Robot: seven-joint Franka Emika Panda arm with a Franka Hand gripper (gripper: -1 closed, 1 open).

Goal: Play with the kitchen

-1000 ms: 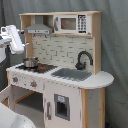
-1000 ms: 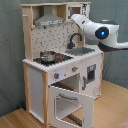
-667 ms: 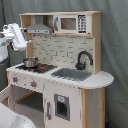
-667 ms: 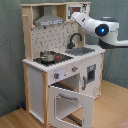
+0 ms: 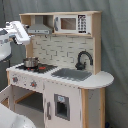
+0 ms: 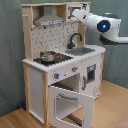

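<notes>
The kitchen [image 5: 60, 75] is a tall toy unit of pale wood and white panels and stands in both exterior views. It has a grey range hood [image 5: 40, 27], a microwave [image 5: 70, 23], a black faucet [image 5: 84, 59] and a grey sink [image 5: 72, 74]. A small metal pot [image 5: 31, 62] sits on the stovetop. In the second exterior view the oven door [image 6: 72, 102] hangs open toward the front. My white arm reaches to the upper part of the kitchen. My gripper [image 6: 76, 13] is up by the microwave shelf in the second exterior view, and is at the first exterior view's left [image 5: 23, 36] beside the hood.
A grey curtain [image 5: 115, 50] hangs behind the kitchen. The floor [image 6: 112, 107] is wood. The arm's thick wrist with a blue light [image 6: 103, 25] hangs over the sink side. A white rounded shape [image 5: 10, 117] fills the first exterior view's lower left corner.
The arm has moved up and closer to the kitchen's upper shelf. Nothing on the kitchen has moved.
</notes>
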